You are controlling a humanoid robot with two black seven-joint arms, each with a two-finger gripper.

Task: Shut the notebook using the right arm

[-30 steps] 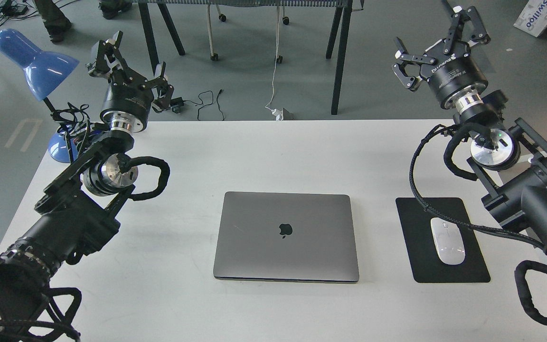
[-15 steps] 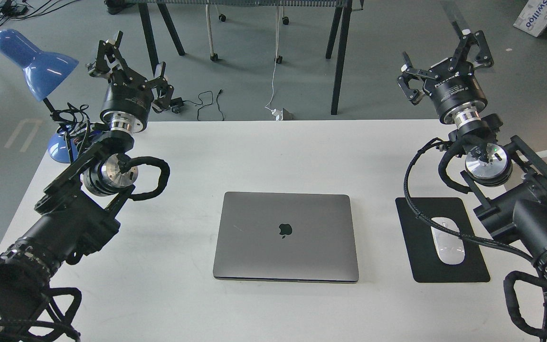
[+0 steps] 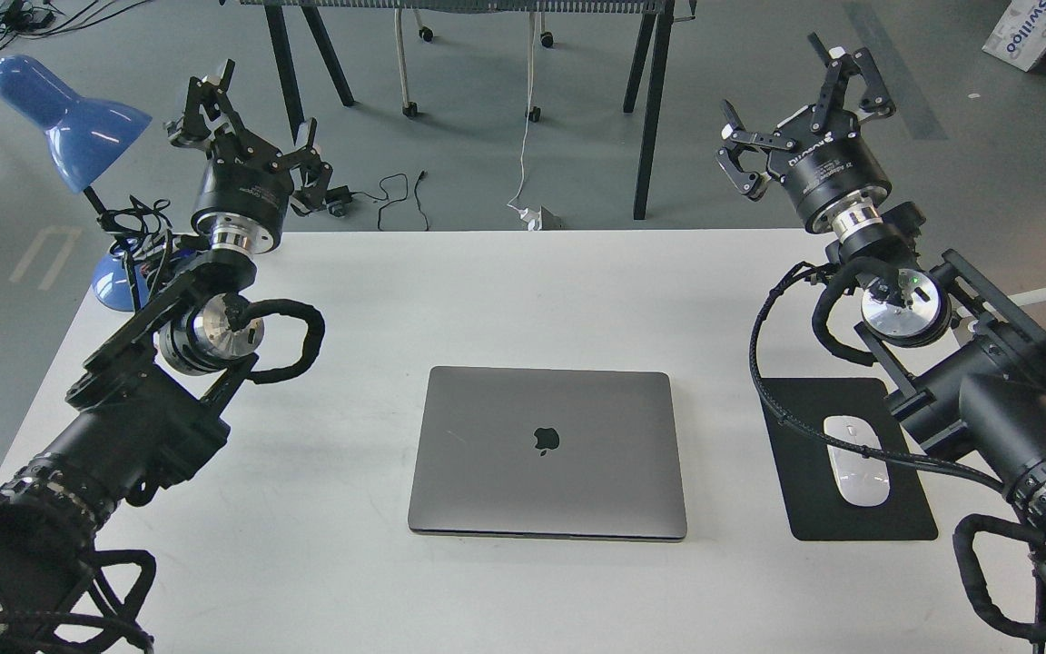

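The space-grey notebook lies shut and flat on the white table, lid down with its dark apple logo facing up. My right gripper is open and empty, raised beyond the table's far right edge, well away from the notebook. The right arm reaches up from the lower right. My left gripper is open and empty at the far left, next to the blue lamp.
A black mouse pad with a white mouse lies right of the notebook, under my right arm's cable. A blue desk lamp stands at the table's far left corner. Table legs and cables are on the floor behind.
My right arm has swung left and its gripper has moved left over the last second. The notebook stays shut and the left arm has not moved.
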